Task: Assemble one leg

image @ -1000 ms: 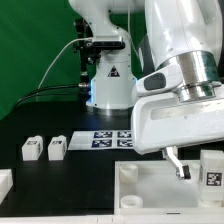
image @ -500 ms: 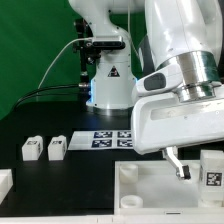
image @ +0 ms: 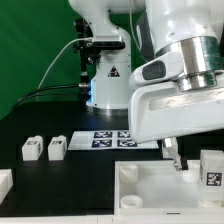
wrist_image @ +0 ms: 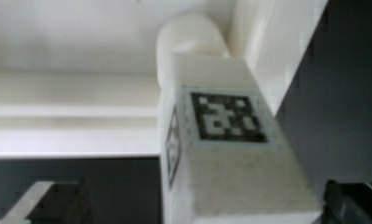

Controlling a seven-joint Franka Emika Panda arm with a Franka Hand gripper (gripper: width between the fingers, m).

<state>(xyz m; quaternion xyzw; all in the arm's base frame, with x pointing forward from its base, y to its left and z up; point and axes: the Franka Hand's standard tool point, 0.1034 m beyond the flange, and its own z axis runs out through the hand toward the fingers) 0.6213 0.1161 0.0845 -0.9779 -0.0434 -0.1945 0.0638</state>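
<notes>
A leg (wrist_image: 227, 120), a chunky white block with a black-and-white tag, fills the wrist view and lies between my gripper's (wrist_image: 201, 208) two dark fingertips (wrist_image: 51, 203). They stand apart, with a gap on one side of the leg, so the gripper is open. In the exterior view the gripper (image: 190, 163) hangs over the large white panel (image: 145, 190), with one finger (image: 171, 156) showing beside a tagged leg (image: 211, 168) at the right edge. Two more legs (image: 32, 149) (image: 57, 148) lie on the black table at the exterior view's left.
The marker board (image: 108, 139) lies behind the panel, in front of the robot's base (image: 108, 85). Another white part (image: 4, 182) shows at the exterior view's left edge. A green backdrop stands behind.
The hand has risen a little. The finger tip now sits higher above the panel. The legs and the panel have not moved.
</notes>
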